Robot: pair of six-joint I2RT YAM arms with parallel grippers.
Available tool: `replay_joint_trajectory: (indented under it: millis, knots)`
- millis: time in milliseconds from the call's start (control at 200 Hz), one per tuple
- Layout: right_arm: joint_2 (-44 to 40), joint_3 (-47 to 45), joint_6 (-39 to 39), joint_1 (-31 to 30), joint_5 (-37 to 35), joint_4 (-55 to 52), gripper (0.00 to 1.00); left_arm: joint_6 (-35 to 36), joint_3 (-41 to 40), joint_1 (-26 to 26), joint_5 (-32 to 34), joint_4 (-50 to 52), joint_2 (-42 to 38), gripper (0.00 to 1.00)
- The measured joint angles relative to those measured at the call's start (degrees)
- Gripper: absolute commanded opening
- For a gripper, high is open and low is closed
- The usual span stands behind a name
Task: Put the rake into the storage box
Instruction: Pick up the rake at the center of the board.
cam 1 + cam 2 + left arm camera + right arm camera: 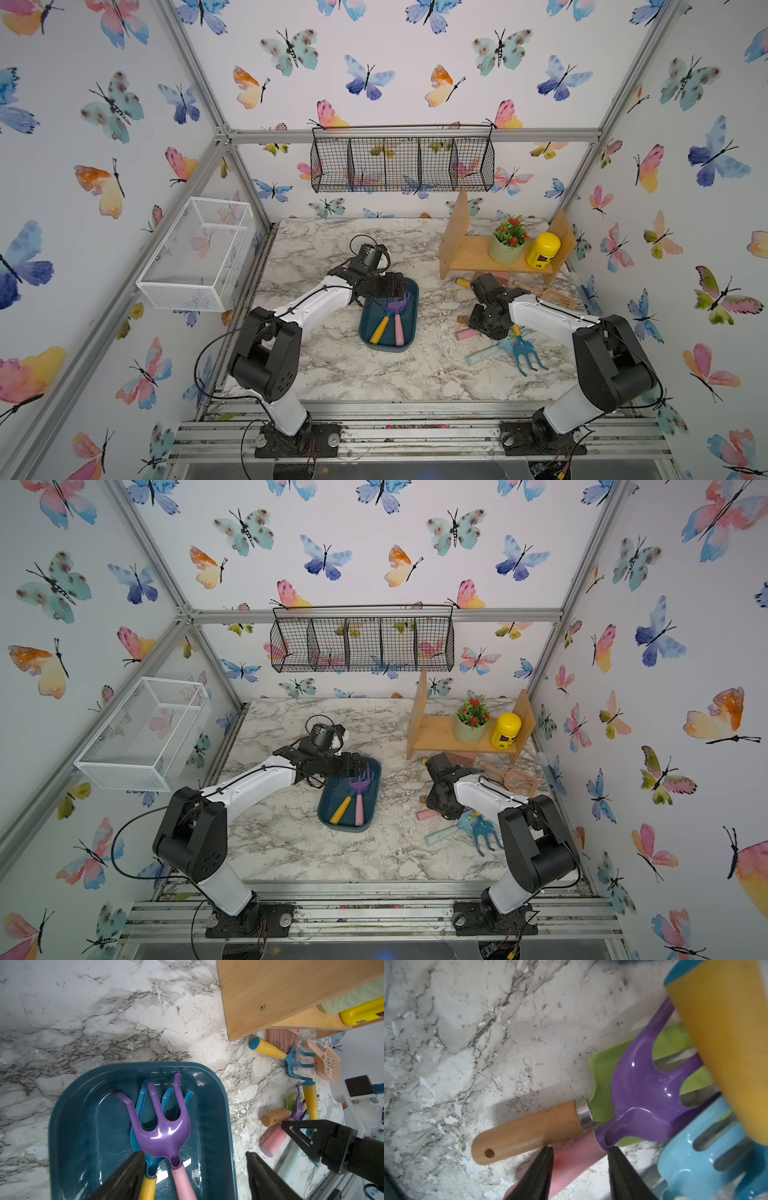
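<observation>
R gripper [580,1148] straddles the pink handle [577,1161] of the purple rake [643,1088], in the tool pile on the table's right. Can't tell if my jaws pinch it or just flank it. L gripper [195,1154]: jaws spread, empty, over the storage box [72,1105] at centre, two rakes [164,1136] inside. Rake looks light, stiff, glossy plastic, prob. slippery. Best hold: mid-handle. Tines run under a yellow handle [720,1043], may snag.

One storage box [66,1130] holds two rakes: purple rake [164,1134], blue rake [140,1099]. Two baskets hang: white mesh basket [195,257], black wire basket [403,164].
</observation>
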State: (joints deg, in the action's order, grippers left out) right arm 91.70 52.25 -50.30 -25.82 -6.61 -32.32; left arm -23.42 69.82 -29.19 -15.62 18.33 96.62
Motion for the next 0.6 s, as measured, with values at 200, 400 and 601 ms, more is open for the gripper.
replay_joint_trajectory:
  millis: [200, 400, 601]
  knots:
    - [0.26, 0.0, 0.55, 0.02, 0.63, -0.26, 0.46, 0.0, 0.0, 0.0, 0.0, 0.07, 0.0, 0.8]
    - [0.35, -0.33, 1.55, 0.04, 0.59, -1.75, 0.43, -0.02, 0.0, 0.0, 0.0, 0.2, 0.02, 0.81]
    - [-0.09, -2.82, 1.92, 0.04, 0.48, -2.19, 0.37, -0.22, 0.0, 0.0, 0.0, 0.17, 0.09, 0.81]
